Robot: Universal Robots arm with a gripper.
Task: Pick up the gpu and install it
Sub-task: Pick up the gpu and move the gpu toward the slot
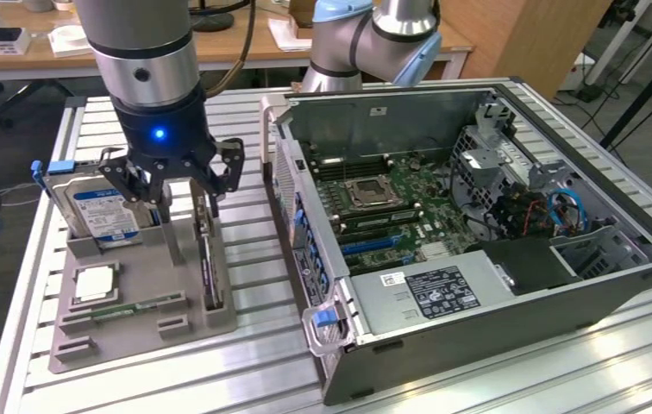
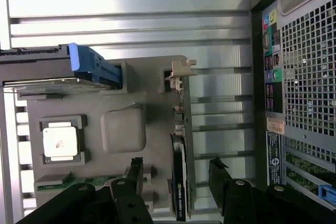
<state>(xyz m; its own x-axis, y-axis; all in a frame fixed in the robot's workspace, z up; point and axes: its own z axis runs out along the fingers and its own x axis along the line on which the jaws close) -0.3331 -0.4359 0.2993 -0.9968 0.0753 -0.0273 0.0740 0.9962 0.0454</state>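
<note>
**Open claw poised over graphics card.** A robot arm's gripper [image 1: 184, 185] hangs above the grey parts tray [image 1: 142, 341]. Its dark fingers [image 2: 135, 174] are spread wide and hold nothing.

The gpu [image 1: 208, 259] stands on edge in a slot along the tray's side nearest the computer case [image 1: 498, 345]. It reads as a thin dark slab, with its silver bracket [image 2: 178, 74] at the tray's hard-drive end.

In the wrist view the fingers straddle the card. One is over the tray's middle, and the other is past the tray's edge, over the bare slatted table [image 1: 556, 379]. Clear space shows between each finger and the card's faces, and neither touches it.

A narrow strip of open table separates the tray's gpu side from the case's perforated rear wall, so the outer finger sits in that strip. Toward the tray's middle, the inner finger has the tray's flat grey surface below it.

A hard drive [image 1: 102, 211] in a blue-edged carrier stands upright at the tray's corner away from the case. A square processor [image 1: 94, 283] lies flat in a recess on the tray's side away from the case. A green memory stick [image 1: 130, 308] lies in a slot just beside the processor.

The case lies on its side next to the tray with its side panel off, and the motherboard [image 1: 384, 207] faces up.
</note>
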